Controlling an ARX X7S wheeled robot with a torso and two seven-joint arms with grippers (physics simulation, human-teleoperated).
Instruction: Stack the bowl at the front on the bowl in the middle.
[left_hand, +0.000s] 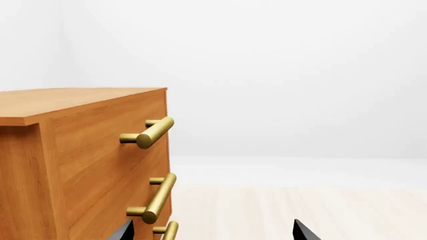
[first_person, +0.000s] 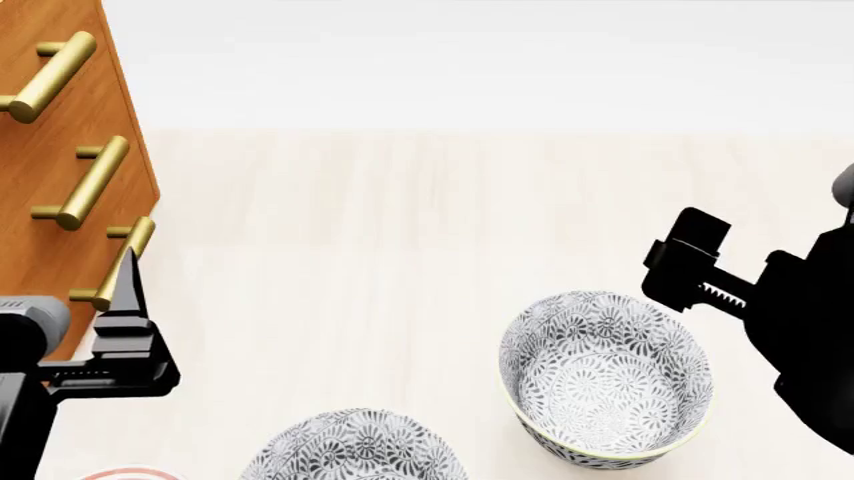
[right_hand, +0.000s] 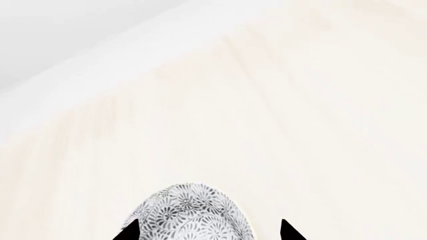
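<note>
Two grey floral-patterned ceramic bowls sit on the pale wooden desk (first_person: 400, 220): one upright bowl (first_person: 605, 375) near the right gripper (right_hand: 208, 231), another bowl (first_person: 354, 447) cut off at the head view's lower edge. The right gripper is spread and empty, its tips flanking a patterned bowl; the left gripper (left_hand: 212, 231) is spread too, facing the orange-brown wooden drawer cabinet with brass handles (left_hand: 87, 160). A hasty close could clip a rim and skid that bowl sideways.
</note>
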